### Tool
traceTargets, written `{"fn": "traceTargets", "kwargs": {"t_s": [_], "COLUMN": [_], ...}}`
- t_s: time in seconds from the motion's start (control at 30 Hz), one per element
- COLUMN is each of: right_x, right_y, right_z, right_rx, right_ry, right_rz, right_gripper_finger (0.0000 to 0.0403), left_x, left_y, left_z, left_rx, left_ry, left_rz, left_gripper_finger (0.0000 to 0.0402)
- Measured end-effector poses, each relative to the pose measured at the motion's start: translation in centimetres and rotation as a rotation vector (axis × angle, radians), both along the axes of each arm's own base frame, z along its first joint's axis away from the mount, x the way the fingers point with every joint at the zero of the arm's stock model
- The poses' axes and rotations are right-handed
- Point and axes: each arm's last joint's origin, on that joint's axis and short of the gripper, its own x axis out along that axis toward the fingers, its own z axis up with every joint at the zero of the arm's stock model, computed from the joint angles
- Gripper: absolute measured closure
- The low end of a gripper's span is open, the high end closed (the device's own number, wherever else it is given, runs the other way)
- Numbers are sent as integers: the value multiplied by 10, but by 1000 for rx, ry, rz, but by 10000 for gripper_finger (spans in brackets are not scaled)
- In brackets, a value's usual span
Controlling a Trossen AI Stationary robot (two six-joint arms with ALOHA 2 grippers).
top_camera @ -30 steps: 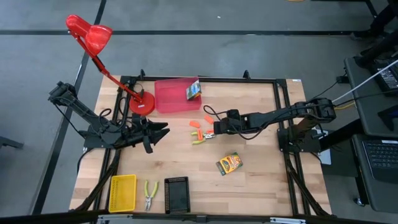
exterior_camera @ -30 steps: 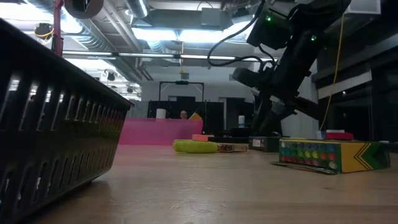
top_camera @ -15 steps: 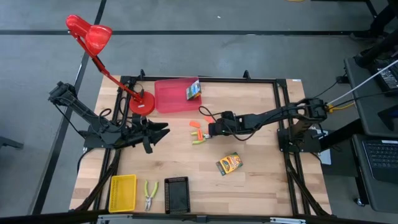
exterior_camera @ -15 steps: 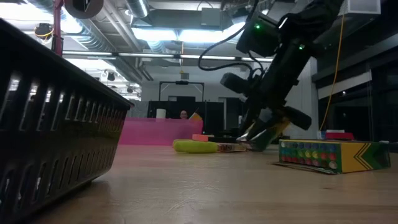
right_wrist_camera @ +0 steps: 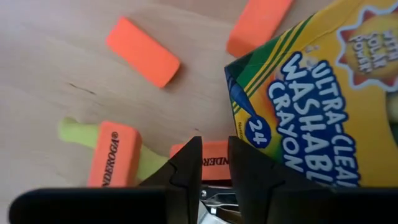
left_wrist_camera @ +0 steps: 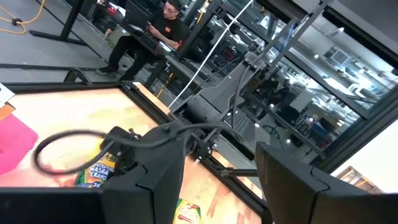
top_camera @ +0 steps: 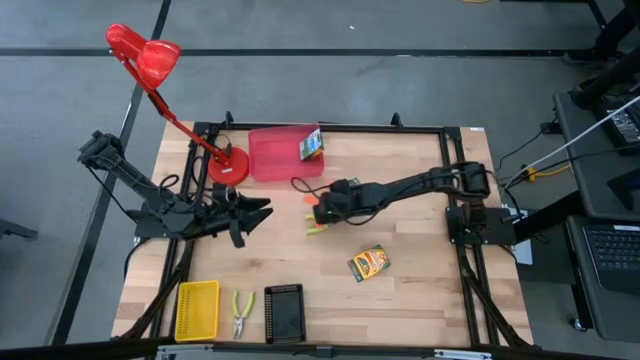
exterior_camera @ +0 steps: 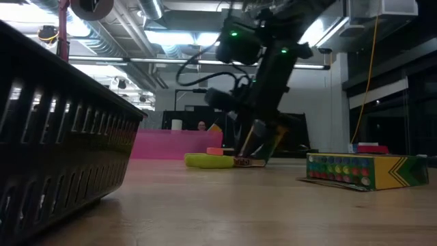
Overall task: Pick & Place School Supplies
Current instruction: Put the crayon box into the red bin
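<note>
My right gripper (top_camera: 322,208) reaches from the table's right to its middle, over the orange erasers (right_wrist_camera: 143,51) and a yellow-green handle (right_wrist_camera: 74,132). Its fingers stand almost together, with a green-and-yellow crayon box (right_wrist_camera: 311,93) at one side of them. That box stands tilted in the low view (exterior_camera: 273,140). A second box (top_camera: 368,263) lies flat nearer the near edge, and a third (top_camera: 312,147) rests in the red tray (top_camera: 280,155). Yellow-green pliers (top_camera: 241,312) lie by the near edge. My left gripper (left_wrist_camera: 217,177) waits open at the table's left. My right gripper comes slanting down from the table's right at the crayon box. The box's edge (right_wrist_camera: 231,118) runs behind one finger (right_wrist_camera: 249,168), which hides the place of contact. The box is tilted, its low end (exterior_camera: 258,160) near the table and its other end raised.
A red desk lamp (top_camera: 225,165) stands beside the red tray at the far left. A yellow tray (top_camera: 197,308) and a black tray (top_camera: 284,313) sit by the near edge, the pliers between them. Bare wood lies between the erasers and the near trays.
My right gripper has moved toward the table's left, coming over the erasers and the yellow-green handle. The crayon box that lay flat behind it has been tipped up on end and has travelled left with the gripper.
</note>
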Motion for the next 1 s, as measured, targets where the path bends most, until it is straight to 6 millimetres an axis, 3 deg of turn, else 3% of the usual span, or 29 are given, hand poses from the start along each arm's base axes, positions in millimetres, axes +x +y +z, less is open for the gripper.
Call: {"fn": "traceTargets", "kwargs": {"t_s": [0.2, 0.53, 1.0], "right_x": [14, 12, 7], "right_y": [6, 16, 5], "right_z": [-1, -10, -14], "right_rx": [-66, -111, -156], "right_ry": [96, 145, 201], "right_rz": [47, 53, 91], "right_gripper_finger": [319, 319, 319], "left_x": [-2, -5, -6], "left_y": [-4, -7, -9], "left_z": [0, 0, 1], "left_rx": [6, 14, 8], "left_ry": [2, 5, -2], "left_rz": [-10, -12, -23], "left_gripper_finger": [208, 208, 208]}}
